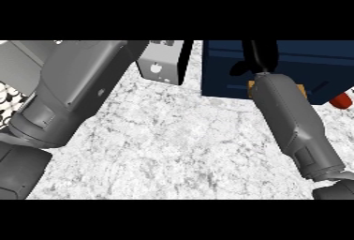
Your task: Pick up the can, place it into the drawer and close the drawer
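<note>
A: Closest in, what fills the view?

B: Two grey arms. A bulky left forearm (pixel 69 93) runs up the left side and out past the top edge, so the left hand does not show at all. A slimmer right forearm (pixel 294 122) rises from the lower right corner over the speckled white counter (pixel 180 140).

A: And the right hand?

B: The right hand (pixel 257 58) is a black shape lying over the dark blue drawer unit (pixel 311 61) at the upper right. It is dark against dark, so I cannot tell whether its fingers are straight, curled, or wrapped round something.

A: Where is the can?

B: I cannot find it. Nothing can-shaped lies on the bare counter. A small tan patch (pixel 301 90) peeks out on either side of the right wrist, against the unit's front, but I cannot say what it is. A red object (pixel 340 100) is cut off by the right edge, near the unit's lower corner.

A: So how far along are we?

B: Hard to say. With no can on the counter and the hand at the unit, I would guess it is either in that hand or already inside. Whether the drawer stands open or shut cannot be read, since the arm covers that part of the front. If it is open, the closing push remains.

A: Anything else?

B: A light grey box (pixel 160 65) stands at the top centre, just left of the unit.
</note>
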